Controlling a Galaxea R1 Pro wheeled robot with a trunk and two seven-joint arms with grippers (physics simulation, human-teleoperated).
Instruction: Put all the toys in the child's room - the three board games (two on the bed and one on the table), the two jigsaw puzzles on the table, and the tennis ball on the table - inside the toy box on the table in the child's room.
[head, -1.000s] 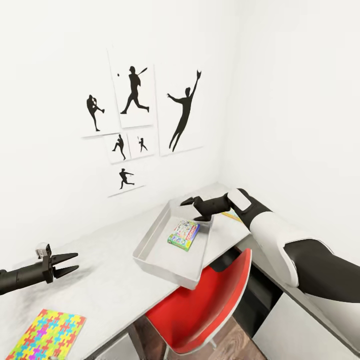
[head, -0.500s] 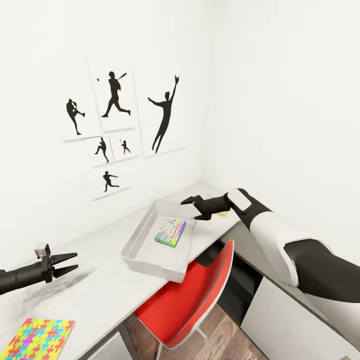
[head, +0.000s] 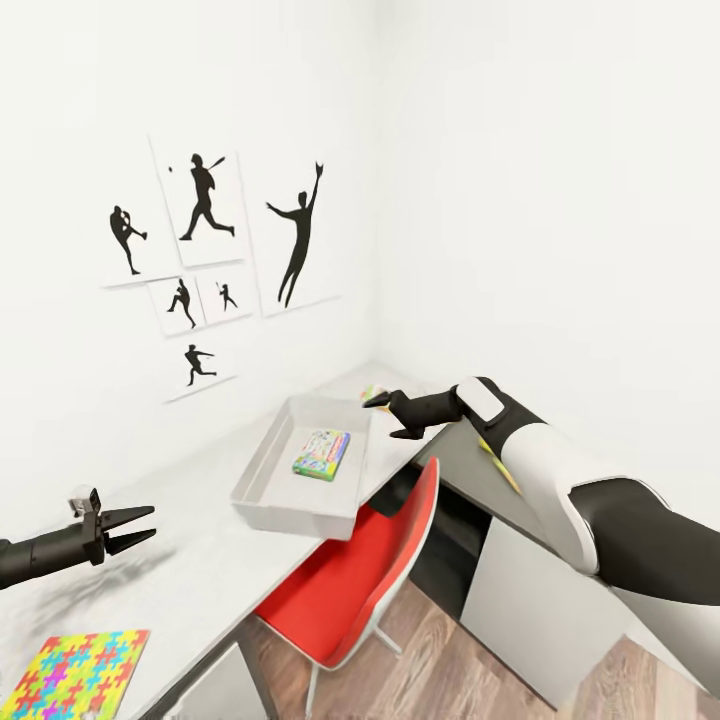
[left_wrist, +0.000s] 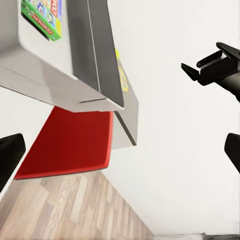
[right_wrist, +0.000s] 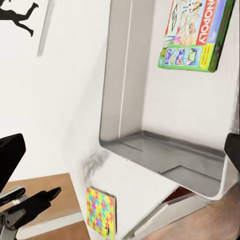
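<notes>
My left fingers (head: 132, 528) hang spread and empty at lower left over the tabletop (head: 200, 560). My right fingers (head: 393, 416), also parted and empty, hover beside the toy box (head: 285, 495) at centre, where one board game (head: 321, 454) lies; a jigsaw puzzle (head: 72, 675) lies bottom left.

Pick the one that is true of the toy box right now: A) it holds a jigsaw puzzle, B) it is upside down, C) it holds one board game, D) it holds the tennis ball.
C: a single board game lies flat on the floor of the upright toy box, with nothing else inside.
</notes>
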